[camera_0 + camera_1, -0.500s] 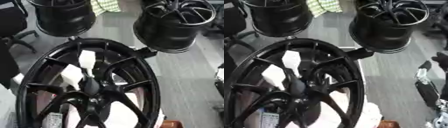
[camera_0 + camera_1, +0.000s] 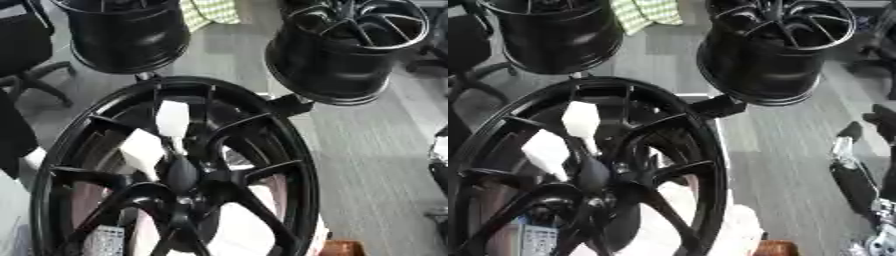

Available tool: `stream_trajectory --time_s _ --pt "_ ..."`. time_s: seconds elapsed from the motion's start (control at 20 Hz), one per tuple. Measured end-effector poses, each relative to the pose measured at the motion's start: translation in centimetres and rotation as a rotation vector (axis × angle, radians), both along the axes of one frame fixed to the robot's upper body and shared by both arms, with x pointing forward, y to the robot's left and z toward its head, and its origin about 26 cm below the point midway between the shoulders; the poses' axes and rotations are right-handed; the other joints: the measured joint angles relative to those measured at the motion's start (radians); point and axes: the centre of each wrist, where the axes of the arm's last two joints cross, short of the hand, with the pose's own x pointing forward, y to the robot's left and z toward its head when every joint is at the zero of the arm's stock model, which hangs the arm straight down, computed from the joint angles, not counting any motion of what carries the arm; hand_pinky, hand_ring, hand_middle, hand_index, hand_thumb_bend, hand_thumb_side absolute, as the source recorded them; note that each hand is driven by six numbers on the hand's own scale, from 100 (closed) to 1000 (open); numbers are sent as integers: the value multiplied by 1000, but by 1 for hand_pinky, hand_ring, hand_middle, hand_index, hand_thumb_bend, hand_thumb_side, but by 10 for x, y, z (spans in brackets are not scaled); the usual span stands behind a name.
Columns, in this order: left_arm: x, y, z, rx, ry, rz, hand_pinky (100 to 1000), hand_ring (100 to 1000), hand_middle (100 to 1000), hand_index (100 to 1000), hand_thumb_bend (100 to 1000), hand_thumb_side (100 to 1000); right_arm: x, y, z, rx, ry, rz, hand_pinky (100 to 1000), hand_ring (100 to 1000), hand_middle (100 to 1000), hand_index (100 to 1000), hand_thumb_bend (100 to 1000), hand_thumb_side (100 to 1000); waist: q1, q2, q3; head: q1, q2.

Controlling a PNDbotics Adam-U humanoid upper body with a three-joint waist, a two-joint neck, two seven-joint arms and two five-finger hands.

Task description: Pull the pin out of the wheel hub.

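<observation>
Little has changed since the earlier frame (only our view shifted). The large black spoked wheel hub (image 2: pixel 175 170) fills the lower left, face toward us. At the right edge our black right hand (image 2: pixel 883 121) shows, fingers unreadable.

1. The light was even and moderately bright, falling from above onto the grey floor (image 2: pixel 367 150).
2. Soft sheen lay on the black wheel hub (image 2: pixel 175 175) spokes and on the two rims (image 2: pixel 346 50) behind.
3. Both views were soft and smeared, with edges blurred throughout.
4. The white blocks (image 2: pixel 172 119) looked washed out, without detail.
5. Shadows beneath the rims were faint and diffuse.
</observation>
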Motion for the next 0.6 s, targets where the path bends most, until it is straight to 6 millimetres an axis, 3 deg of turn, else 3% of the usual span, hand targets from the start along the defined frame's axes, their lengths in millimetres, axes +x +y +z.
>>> stream_trajectory --time_s 0.25,0.6 --pt "0 -4 6 126 1 -27 802 796 787 838 100 251 -2 -1 -2 -7 11 -9 859 791 650 787 100 302 7 0 8 -9 0" --pt "-19 -36 25 259 -53 -217 804 797 779 839 100 254 -3 0 -4 -23 12 -20 859 791 650 787 100 304 19 14 19 -18 0"
